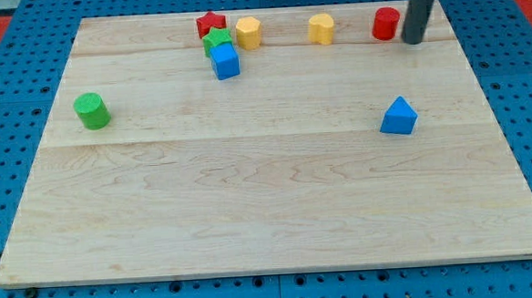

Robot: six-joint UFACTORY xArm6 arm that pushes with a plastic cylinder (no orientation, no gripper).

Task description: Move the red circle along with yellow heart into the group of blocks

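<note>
The red circle [386,23] stands near the top right of the wooden board [269,213]. The yellow heart [321,28] stands to its left, apart from it. A group sits at the top middle: a red star [210,24], a green star [216,40], a yellow hexagon [248,32] and a blue cube [226,62], close together. My tip [413,41] is just right of the red circle, at or very near its side.
A green cylinder [92,112] stands alone at the left. A blue triangular block [398,117] stands at the right, below the red circle. The board's top edge runs close behind the top row of blocks.
</note>
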